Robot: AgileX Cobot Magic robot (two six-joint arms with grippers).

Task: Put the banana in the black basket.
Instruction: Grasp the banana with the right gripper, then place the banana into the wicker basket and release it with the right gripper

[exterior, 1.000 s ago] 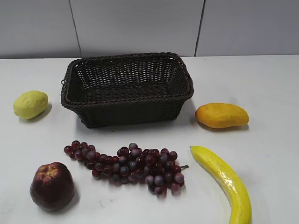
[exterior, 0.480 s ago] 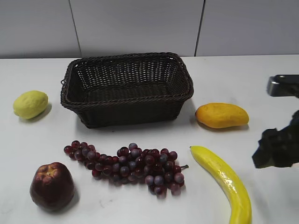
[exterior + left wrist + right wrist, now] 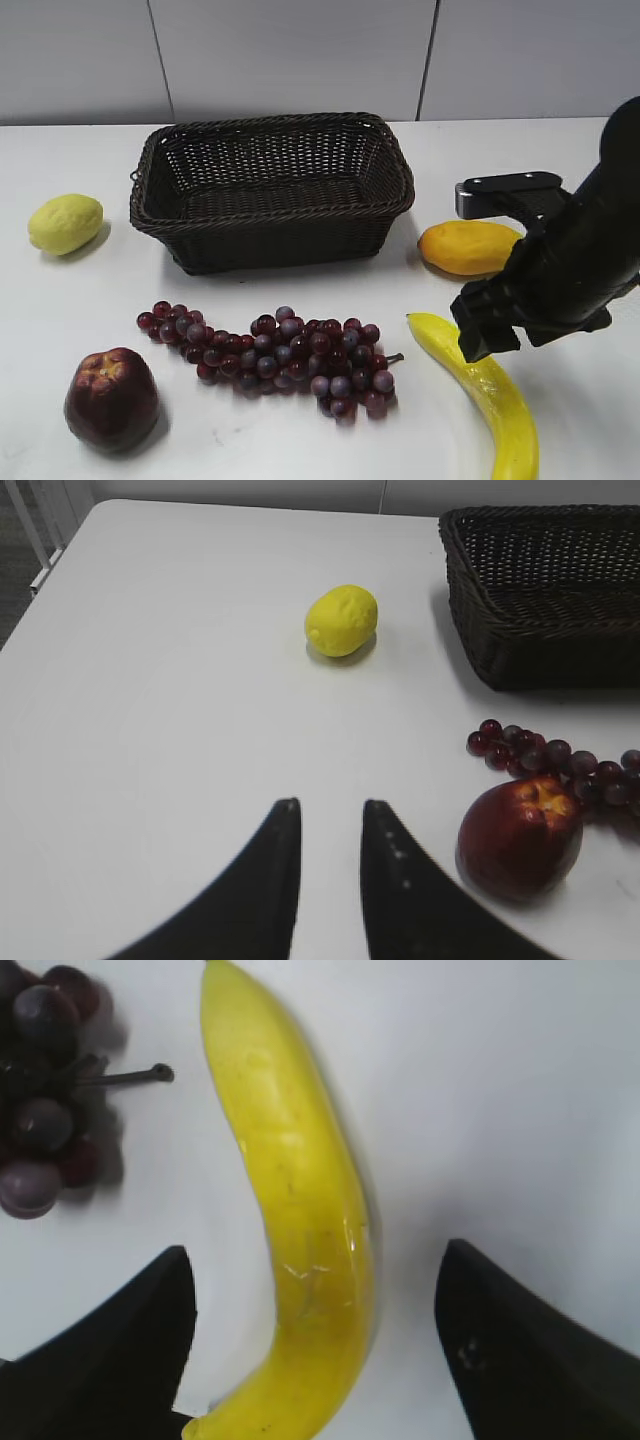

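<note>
The banana (image 3: 500, 400) lies on the white table at the front right, long, curved and bright yellow. In the right wrist view the banana (image 3: 300, 1210) runs between my two fingers without touching either. My right gripper (image 3: 490, 335) hovers over its upper half, open wide and empty; it also shows in the right wrist view (image 3: 315, 1260). The black basket (image 3: 270, 235) stands empty at the back centre and shows in the left wrist view (image 3: 520, 650). My left gripper (image 3: 328, 805) is out of the exterior view, above bare table, narrowly open and holding nothing.
A lemon (image 3: 65, 222) lies left of the basket. A mango (image 3: 470, 247) lies to its right, just behind my right arm. Purple grapes (image 3: 280, 355) lie left of the banana, their stem near it. A dark red apple (image 3: 110, 398) sits front left.
My right arm has come in from the right edge and moved left until its gripper is over the banana. The fruit and basket have not moved.
</note>
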